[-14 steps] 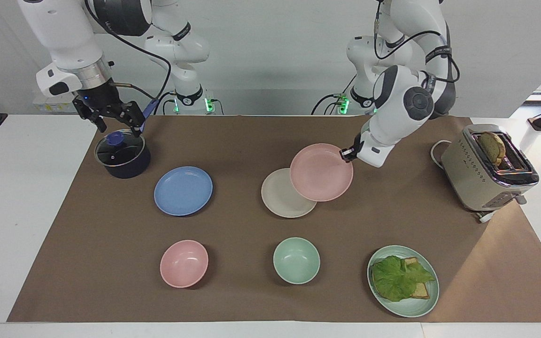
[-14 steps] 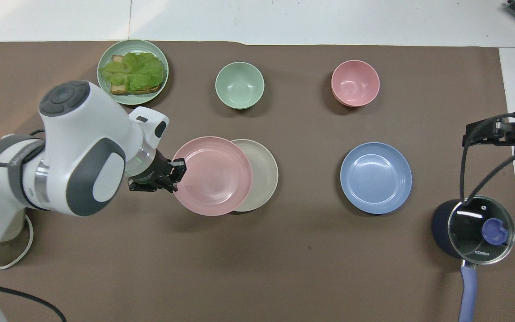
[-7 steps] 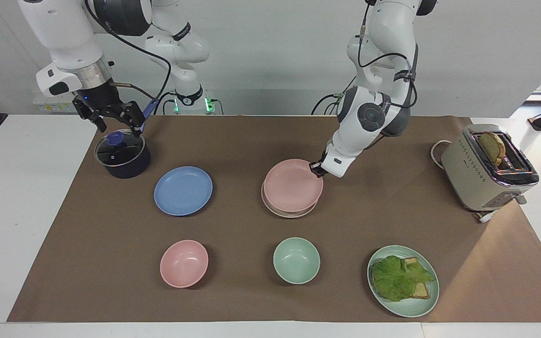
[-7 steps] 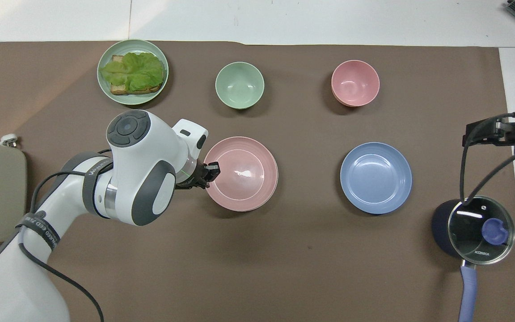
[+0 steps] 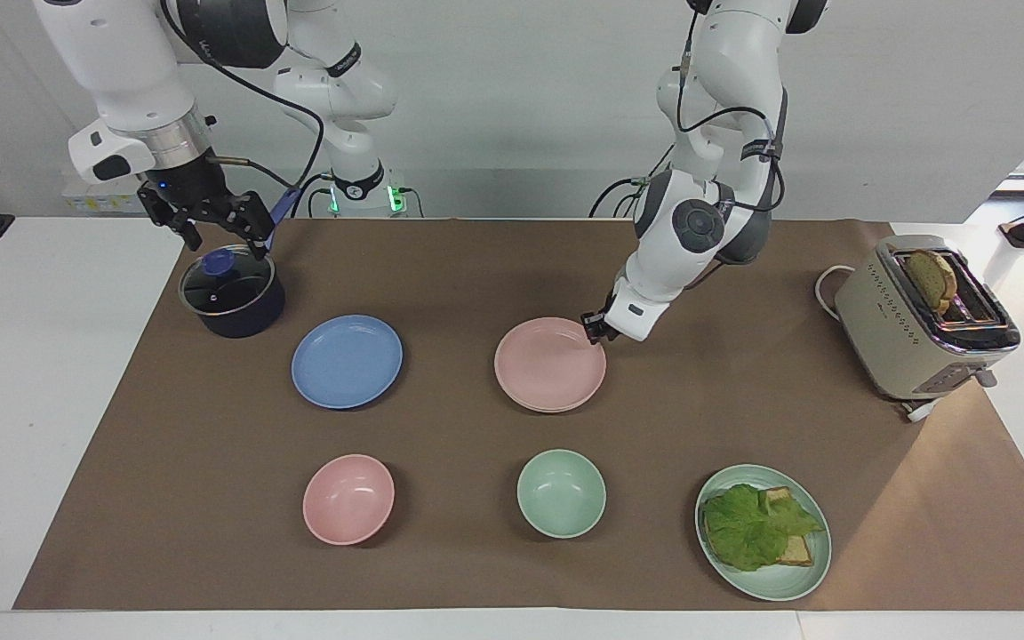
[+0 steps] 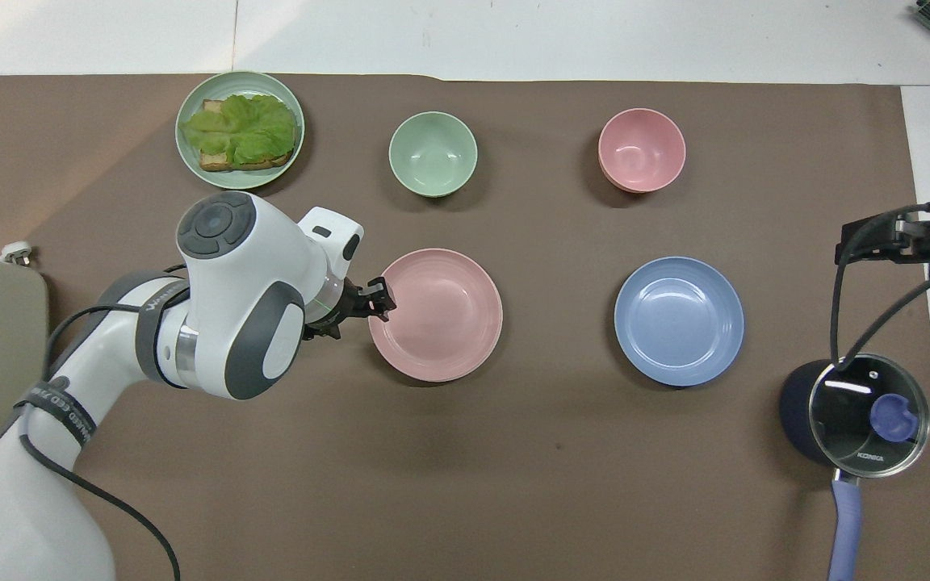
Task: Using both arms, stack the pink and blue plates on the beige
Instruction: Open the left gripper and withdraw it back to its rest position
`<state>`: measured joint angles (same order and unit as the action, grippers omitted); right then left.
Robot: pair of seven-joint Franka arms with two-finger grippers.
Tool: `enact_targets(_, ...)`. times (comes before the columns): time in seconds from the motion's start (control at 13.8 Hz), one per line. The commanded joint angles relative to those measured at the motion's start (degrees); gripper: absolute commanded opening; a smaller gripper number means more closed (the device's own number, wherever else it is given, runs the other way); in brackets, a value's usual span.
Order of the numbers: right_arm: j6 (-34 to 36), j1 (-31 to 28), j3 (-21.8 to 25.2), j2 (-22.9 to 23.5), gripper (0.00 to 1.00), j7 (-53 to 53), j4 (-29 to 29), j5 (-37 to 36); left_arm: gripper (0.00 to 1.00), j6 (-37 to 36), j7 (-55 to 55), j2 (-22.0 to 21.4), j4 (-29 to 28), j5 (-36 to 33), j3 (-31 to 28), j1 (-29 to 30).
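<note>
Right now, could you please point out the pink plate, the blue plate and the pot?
pink plate [image 5: 549, 366], facing view, centre of its well.
blue plate [image 6: 679, 320], overhead view, centre.
pot [image 5: 229, 286], facing view, glass lid.

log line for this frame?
pink plate: on beige | left gripper: at its rim | blue plate: untouched | right gripper: open, waiting high beside pot

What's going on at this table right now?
The left claw sits at the rim of the pink plate, which lies flat on the beige plate, nearly hiding it. The blue plate lies alone on the mat toward the right arm's end. The right claw waits open high beside the lidded pot.
</note>
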<state>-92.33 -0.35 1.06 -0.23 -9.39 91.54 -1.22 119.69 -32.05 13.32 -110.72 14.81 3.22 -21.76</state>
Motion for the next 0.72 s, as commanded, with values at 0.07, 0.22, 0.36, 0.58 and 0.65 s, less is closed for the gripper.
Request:
enact_targets(0.07, 0.1, -0.4, -0.3, -0.5, 1.0, 0.6, 0.1, 0.3, 1.0, -6.0, 6.3, -3.8, 2.0, -5.5, -0.3, 8.5)
enact_targets(0.22, 0.1, -0.4, -0.3, -0.5, 1.0, 0.6, 0.1, 0.3, 1.0, -6.2, 12.9, -6.6, 2.2, -8.5, -0.3, 13.3)
enact_targets(0.36, 0.1, -0.4, -0.3, -0.5, 1.0, 0.6, 0.1, 0.3, 1.0, -8.1, 18.7, -9.2, 2.2, -9.3, -0.3, 17.6)
enact_targets(0.58, 0.1, -0.4, -0.3, -0.5, 1.0, 0.6, 0.1, 0.3, 1.0, -10.9, 27.0, -12.3, 3.4, -10.9, -0.3, 21.7)
enact_targets(0.65, 0.1, -0.4, -0.3, -0.5, 1.0, 0.6, 0.1, 0.3, 1.0, -12.4, 27.1, -13.4, 4.4, -10.9, -0.3, 22.1)
